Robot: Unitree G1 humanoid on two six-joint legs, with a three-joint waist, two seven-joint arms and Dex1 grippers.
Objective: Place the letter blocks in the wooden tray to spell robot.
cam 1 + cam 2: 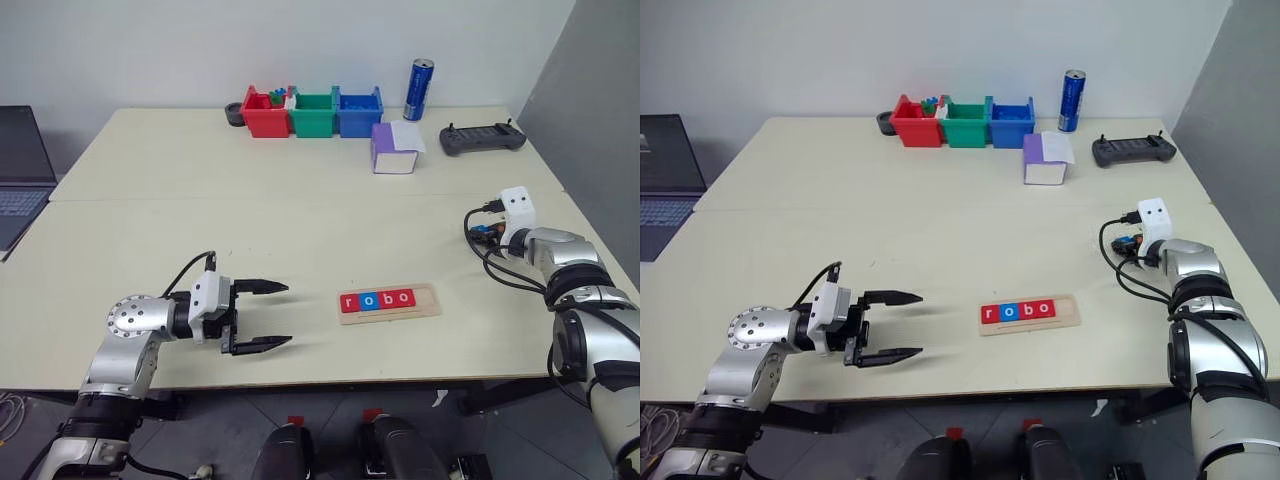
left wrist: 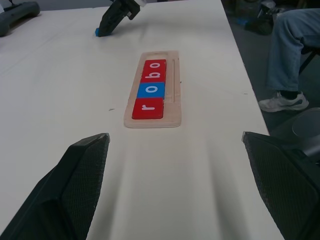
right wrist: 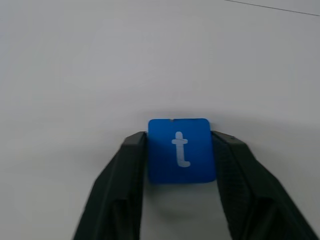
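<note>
A robot's right gripper [image 3: 181, 150] is closing on the last letter block, a blue "t" tile [image 3: 181, 150] held just above the pale table [image 1: 300, 220], its two black fingers [image 3: 127, 172] pressing against the tile's opposite edges. The tile is sitting squarely between the fingertips, face up, and appears slightly lifted. Well off to that gripper's left, the wooden tray [image 1: 428, 305] is already carrying four tiles reading "r o b o" [image 1: 376, 299], with one bare slot waiting at the end nearer the right gripper. The left gripper [image 1: 262, 316] is hovering just above the table on the tray's other side, fingers spread wide and holding nothing, pointing toward the tray. The step in hand looks to be the pickup of the final letter. Next, the right arm will probably need to lift the "t" clear, carry it leftward to the tray, and set it upright-reading in the empty end slot beside the second "o".
</note>
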